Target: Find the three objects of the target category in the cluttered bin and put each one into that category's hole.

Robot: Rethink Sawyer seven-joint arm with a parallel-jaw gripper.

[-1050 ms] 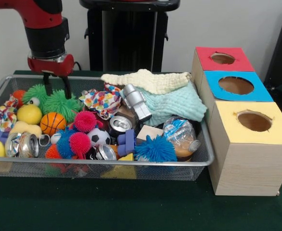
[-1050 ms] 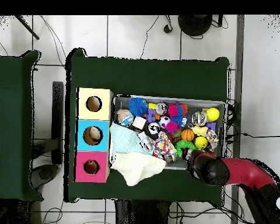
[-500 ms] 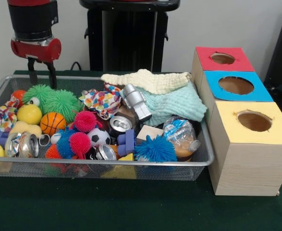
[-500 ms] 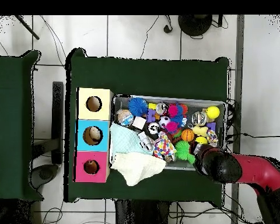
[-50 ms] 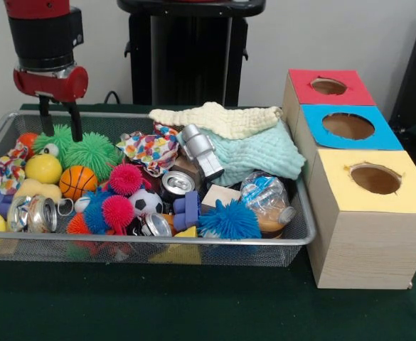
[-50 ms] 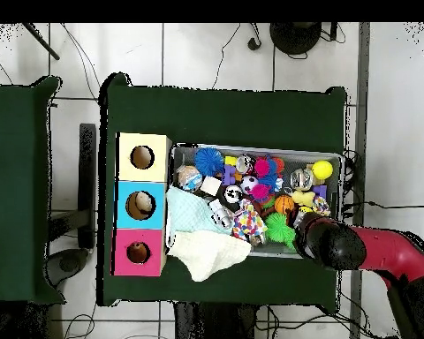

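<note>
Arm over the far left corner of the cluttered wire bin (image 5: pixel 304 234).

Three boxes (image 5: pixel 368 213) with red, blue and yellow holed tops stand beside the bin. The gripper (image 5: pixel 57 122) hangs with fingers spread and nothing between them, just above the green spiky balls (image 5: pixel 87 150) lying among cans and cloths.
</note>
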